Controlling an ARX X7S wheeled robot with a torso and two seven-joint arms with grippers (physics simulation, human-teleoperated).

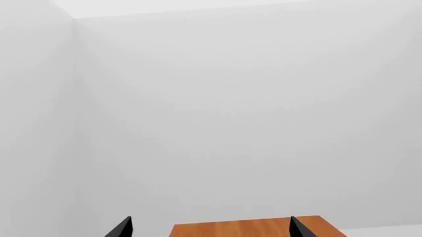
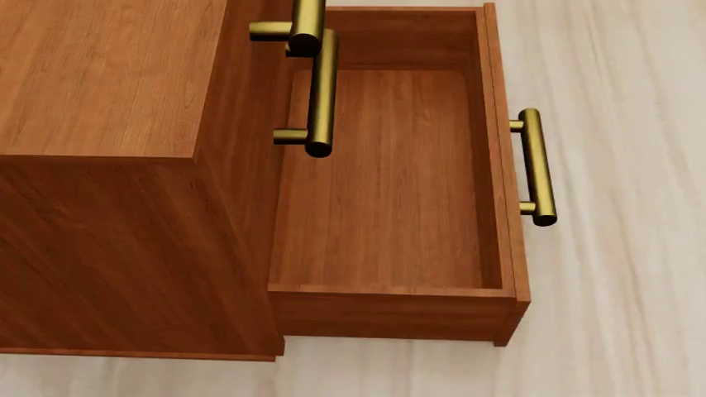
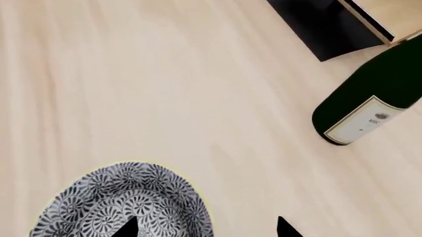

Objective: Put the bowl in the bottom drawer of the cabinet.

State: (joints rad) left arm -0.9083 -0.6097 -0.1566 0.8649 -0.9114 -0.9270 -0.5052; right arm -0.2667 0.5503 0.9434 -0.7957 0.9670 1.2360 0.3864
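My right fingers point(image 3: 205, 228) hang over the bowl point(image 3: 125, 202), which sits on the pale wood table point(image 3: 132, 84). One fingertip shows against the patterned inside of the bowl, the other over bare table just past its rim, so the rim lies between them. They are spread apart and grasping nothing. A dark green wine bottle point(image 3: 362, 111) stands upright well beyond my fingers, clear of the bowl.

I judge the bowl to be glazed ceramic: stiff, fairly light, smooth enough to slip, and likely to chip if dropped. The wall is the place to take it, one finger inside and one outside, pinching just below the yellowish rim band. A firm, square pinch should stop it swinging, as a deep bowl held by one side will want to tilt.

My left fingers point(image 1: 209, 228) are also spread wide and empty, pointing at the white wall above a reddish-brown top.

In the head view the bottom drawer point(image 2: 386, 198) of the cabinet point(image 2: 111, 99) stands pulled out and bare inside, its brass handle point(image 2: 534, 165) facing away.
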